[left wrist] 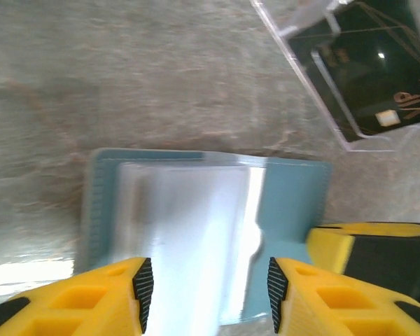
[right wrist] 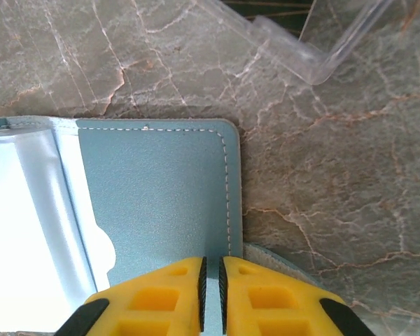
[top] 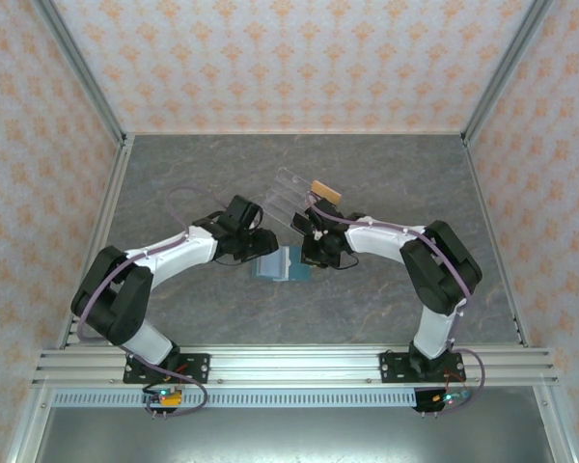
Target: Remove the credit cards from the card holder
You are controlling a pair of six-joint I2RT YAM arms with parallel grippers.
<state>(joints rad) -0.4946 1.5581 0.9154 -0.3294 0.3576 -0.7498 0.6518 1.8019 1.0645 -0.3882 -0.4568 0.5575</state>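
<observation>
The teal card holder [top: 275, 265] lies open on the grey table between my two grippers. A glossy, glaring card [left wrist: 182, 231] sits in its left panel; its print is washed out. My left gripper [left wrist: 206, 287] is open, its fingers hanging wide apart just above that card, holding nothing. My right gripper [right wrist: 211, 280] is shut on the edge of the holder's right panel [right wrist: 154, 189], near the stitched border. One yellow finger of the right gripper [left wrist: 364, 259] shows beside the holder [left wrist: 294, 203] in the left wrist view.
A clear acrylic tiered stand [top: 294, 193] stands just behind the holder, with a black VIP card [left wrist: 364, 70] in it and a tan card [top: 326, 191] at its far end. Its clear edge [right wrist: 294, 42] lies close to the holder. Patterned walls enclose the table.
</observation>
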